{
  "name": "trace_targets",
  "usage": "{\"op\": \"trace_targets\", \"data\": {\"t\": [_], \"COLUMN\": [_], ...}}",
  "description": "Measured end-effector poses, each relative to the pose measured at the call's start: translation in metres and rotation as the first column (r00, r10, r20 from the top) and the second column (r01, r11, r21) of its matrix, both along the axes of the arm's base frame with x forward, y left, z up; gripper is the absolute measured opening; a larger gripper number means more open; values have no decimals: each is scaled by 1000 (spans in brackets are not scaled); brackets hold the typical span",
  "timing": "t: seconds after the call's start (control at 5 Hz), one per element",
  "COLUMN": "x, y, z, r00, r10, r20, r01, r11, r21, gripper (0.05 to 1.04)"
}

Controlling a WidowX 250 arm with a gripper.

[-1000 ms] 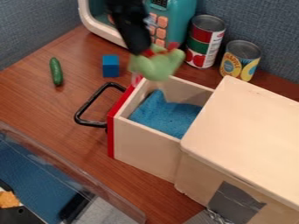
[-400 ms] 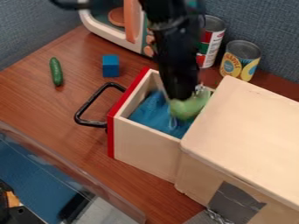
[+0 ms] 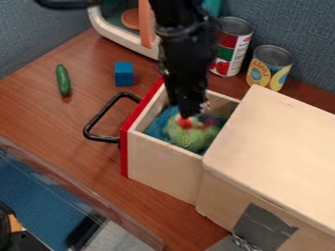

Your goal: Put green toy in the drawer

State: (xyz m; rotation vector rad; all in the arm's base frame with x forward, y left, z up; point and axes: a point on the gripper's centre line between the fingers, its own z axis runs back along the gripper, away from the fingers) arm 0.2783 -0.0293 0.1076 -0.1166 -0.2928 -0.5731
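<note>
1. Green toy (image 3: 188,138) sits in the drawer (image 3: 163,159) below the gripper (image 3: 190,113); open or closed, I can't tell.
2. Wooden table (image 3: 52,117) holds cucumber (image 3: 62,79) and blue block (image 3: 124,74).
3. Two cans (image 3: 230,48) stand near the blue-grey wall (image 3: 294,29).

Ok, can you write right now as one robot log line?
hand over green toy | green toy inside drawer | drawer open | blue block on table

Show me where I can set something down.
Bare table shows between the cucumber, drawer handle and clear tray; the box top is bare too. The drawer is crowded: green toy and blue cloth inside, gripper above. So is the back by the cans.
</note>
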Motion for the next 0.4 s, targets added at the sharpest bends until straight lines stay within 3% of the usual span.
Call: {"op": "trace_targets", "data": {"t": [0.2, 0.4], "x": [-9, -17], "y": [27, 72], "z": [20, 48], "r00": [1000, 996], "r10": [4, -70], "r20": [29, 53], "r01": [-5, 58], "r11": [999, 979], "r21": [49, 197], "gripper": [891, 1005]}}
